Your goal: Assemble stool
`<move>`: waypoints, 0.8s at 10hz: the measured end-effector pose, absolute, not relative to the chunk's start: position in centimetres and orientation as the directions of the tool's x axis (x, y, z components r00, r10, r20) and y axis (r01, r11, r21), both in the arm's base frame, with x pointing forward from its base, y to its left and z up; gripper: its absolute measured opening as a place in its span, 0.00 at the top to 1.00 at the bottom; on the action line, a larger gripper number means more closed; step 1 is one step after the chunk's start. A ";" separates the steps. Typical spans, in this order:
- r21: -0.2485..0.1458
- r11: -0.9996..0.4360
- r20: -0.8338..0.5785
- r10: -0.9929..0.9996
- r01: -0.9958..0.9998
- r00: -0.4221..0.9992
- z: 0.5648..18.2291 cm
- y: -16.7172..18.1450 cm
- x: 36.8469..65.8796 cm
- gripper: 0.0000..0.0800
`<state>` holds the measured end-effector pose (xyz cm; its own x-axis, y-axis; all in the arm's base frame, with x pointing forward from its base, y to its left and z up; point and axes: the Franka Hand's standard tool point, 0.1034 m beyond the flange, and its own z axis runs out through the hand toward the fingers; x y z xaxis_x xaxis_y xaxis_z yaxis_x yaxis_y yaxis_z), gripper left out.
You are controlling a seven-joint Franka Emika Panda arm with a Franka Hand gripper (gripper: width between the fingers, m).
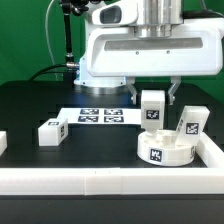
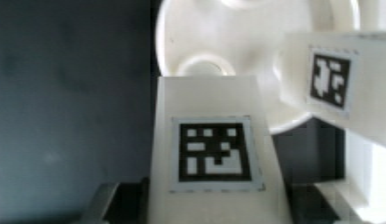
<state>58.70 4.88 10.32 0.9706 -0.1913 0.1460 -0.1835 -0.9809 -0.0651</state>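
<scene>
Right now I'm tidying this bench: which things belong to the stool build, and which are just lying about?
Job: thick round white plastic seat disc; blocky white tagged leg gripped in the claw; second leg at the disc; third leg lying loose.
Lying about: flat white marker board; long white border rail.

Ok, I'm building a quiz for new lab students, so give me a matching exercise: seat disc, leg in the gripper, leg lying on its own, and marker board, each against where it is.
Things
1. round seat disc
2. held leg
3. loose leg
4. marker board

Places
A. lying alone on the black table, toward the exterior view's left
B. flat on the table, mid-scene
C. clamped in the gripper, off the table
D. against the white border rail, toward the exterior view's right

Pairs: 1-D, 2-C, 3-A, 4-B
</scene>
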 end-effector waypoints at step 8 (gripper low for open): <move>-0.060 -0.986 0.190 -0.166 -0.157 0.968 9.8 5.6 56.4 0.58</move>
